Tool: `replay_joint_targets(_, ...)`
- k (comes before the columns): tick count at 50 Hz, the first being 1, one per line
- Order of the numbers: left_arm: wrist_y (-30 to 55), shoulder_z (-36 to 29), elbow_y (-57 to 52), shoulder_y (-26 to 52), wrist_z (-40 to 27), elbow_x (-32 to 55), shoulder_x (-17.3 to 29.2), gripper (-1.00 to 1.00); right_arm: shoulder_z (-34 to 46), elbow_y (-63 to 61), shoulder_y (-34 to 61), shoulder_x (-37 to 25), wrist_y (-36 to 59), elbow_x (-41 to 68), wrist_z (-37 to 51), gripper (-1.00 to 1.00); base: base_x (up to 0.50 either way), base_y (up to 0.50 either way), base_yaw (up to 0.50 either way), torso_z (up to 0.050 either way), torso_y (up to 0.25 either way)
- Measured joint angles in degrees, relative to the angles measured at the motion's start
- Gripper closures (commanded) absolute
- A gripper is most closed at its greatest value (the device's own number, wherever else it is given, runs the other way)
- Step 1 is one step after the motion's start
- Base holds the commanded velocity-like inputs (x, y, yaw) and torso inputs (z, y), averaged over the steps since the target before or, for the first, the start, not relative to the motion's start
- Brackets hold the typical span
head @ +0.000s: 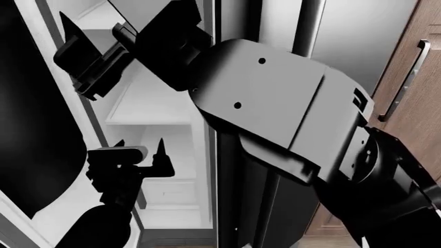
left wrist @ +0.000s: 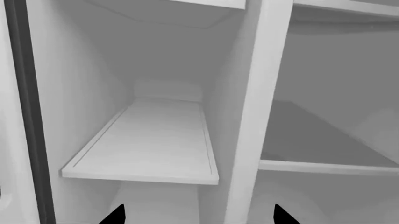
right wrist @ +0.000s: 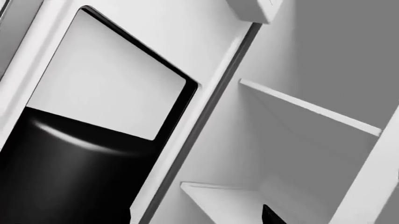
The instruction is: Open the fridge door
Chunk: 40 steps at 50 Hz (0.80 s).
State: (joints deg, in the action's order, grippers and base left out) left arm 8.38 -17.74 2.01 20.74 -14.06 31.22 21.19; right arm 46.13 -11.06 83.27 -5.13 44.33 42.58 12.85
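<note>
Black and angular, the left claw hangs low in the head view with its two pointed fingers standing apart and nothing between them, close before the opened left compartment of the fridge. Its wrist view shows only the two dark fingertips, well spread, aimed into the white interior where a flat shelf juts out and a white upright divider splits that bay from the next. The right claw is higher, beside the edge of the swung-open left door; its fingers appear parted and empty, though the big grey arm housing covers much of the middle of the head view. The right wrist view gives what the head view does not: the door's inner face with its white frame around a glossy dark panel, the slanting door edge, and shelves beyond; only a sliver of dark fingertip shows there. The right fridge door stands partly open behind the arm, and a brown wood-grain cabinet with a bar handle stands at the far right. Open room lies inside the left bay, between the door edge and the divider.
</note>
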Motion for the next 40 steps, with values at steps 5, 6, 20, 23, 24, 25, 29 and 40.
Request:
replay_joint_targets(5,-0.16,-0.08,0.20,-0.01,0.04,-0.06,-0.02,-1.00,0.92,1.18,1.21,0.64,-0.71,-0.08,-1.38,-1.00,0.00,0.00,0.00,0.000,0.000)
replay_joint_targets(6,-0.21,-0.10,0.26,0.00,0.05,-0.08,-0.04,-1.00,1.11,1.42,1.41,0.70,-0.92,-0.11,-1.71,-1.00,0.00,0.00,0.00,0.000,0.000)
replay_joint_targets(20,-0.66,-0.33,0.79,-0.09,0.19,-0.18,-0.12,-1.00,3.01,6.50,3.03,0.59,-5.12,-0.94,-6.91,-1.00,0.00,0.00,0.00,0.000,0.000)
replay_joint_targets(23,-0.74,-0.38,0.91,-0.09,0.21,-0.20,-0.14,-1.00,3.46,8.94,3.87,1.56,-5.99,-1.10,-7.54,-1.00,0.00,0.00,0.00,0.000,0.000)
replay_joint_targets(24,-0.76,-0.39,0.95,-0.09,0.22,-0.21,-0.15,-1.00,3.70,9.80,4.20,1.88,-6.35,-1.04,-7.67,-1.00,0.00,0.00,0.00,0.000,0.000)
replay_joint_targets(25,-0.79,-0.41,1.00,-0.09,0.23,-0.22,-0.16,-1.00,4.00,10.71,4.55,2.18,-6.77,-0.91,-7.78,-1.00,0.00,0.00,0.00,0.000,0.000)
replay_joint_targets(29,-0.96,-0.48,1.25,-0.08,0.28,-0.28,-0.21,-1.00,5.53,14.26,6.04,3.09,-8.83,0.13,-7.96,-1.00,0.00,0.00,0.00,0.000,0.000)
replay_joint_targets(40,-1.18,-0.62,1.51,-0.22,0.27,-0.30,-0.20,-1.00,15.72,24.78,12.50,4.41,-19.32,8.33,-7.69,-1.00,0.00,0.00,0.00,0.000,0.000)
